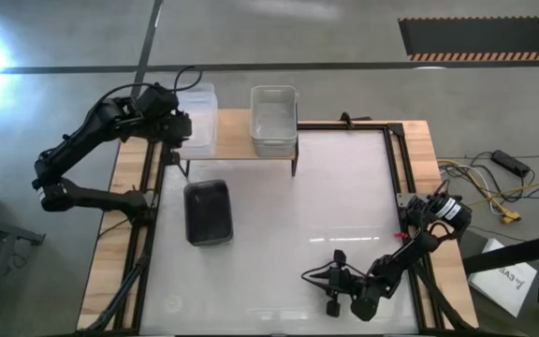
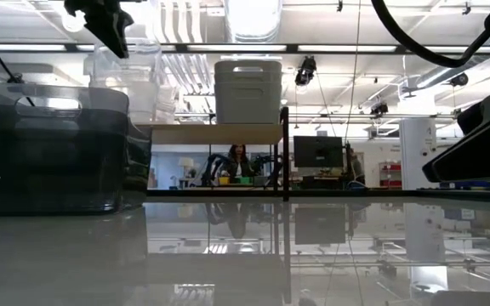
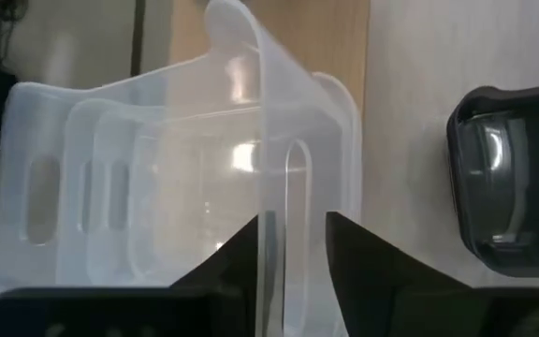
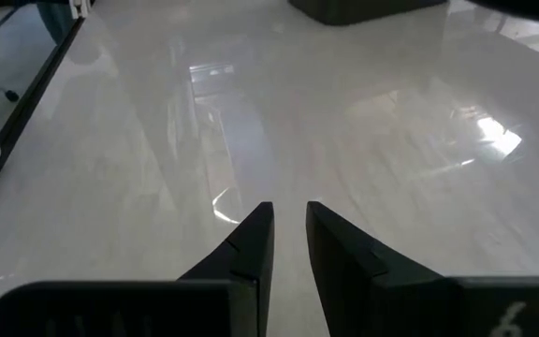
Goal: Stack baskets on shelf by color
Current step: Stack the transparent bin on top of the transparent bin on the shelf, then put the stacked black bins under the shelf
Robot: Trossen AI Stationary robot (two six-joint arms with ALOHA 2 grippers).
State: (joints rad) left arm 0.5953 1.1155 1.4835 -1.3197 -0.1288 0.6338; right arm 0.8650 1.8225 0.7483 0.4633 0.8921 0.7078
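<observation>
Nested clear baskets [image 1: 197, 117] stand on the left end of the wooden shelf [image 1: 237, 140]; they also show in the low view [image 2: 130, 81]. A light grey basket [image 1: 274, 120] stands on the shelf's right end. A dark grey basket [image 1: 208, 212] rests on its base on the white table in front of the shelf. My left gripper [image 1: 183, 131] is over the clear stack, slightly open at the innermost clear basket [image 3: 251, 112]. My right gripper [image 1: 335, 281] is slightly open and empty, low over the table's near right part. My left gripper straddles the innermost clear basket's end wall [image 3: 271, 220], beside the handle slot, one finger [image 3: 237, 257] inside the basket and one outside. The fingers come from above, pointing down. The basket sits nested in the other clear baskets, tipped a little against them.
The table's black frame rails [image 1: 393, 159] run along its sides, and a cable bundle [image 1: 480, 178] lies off its right edge. Bare white table [image 1: 316, 206] lies between the dark grey basket and my right gripper.
</observation>
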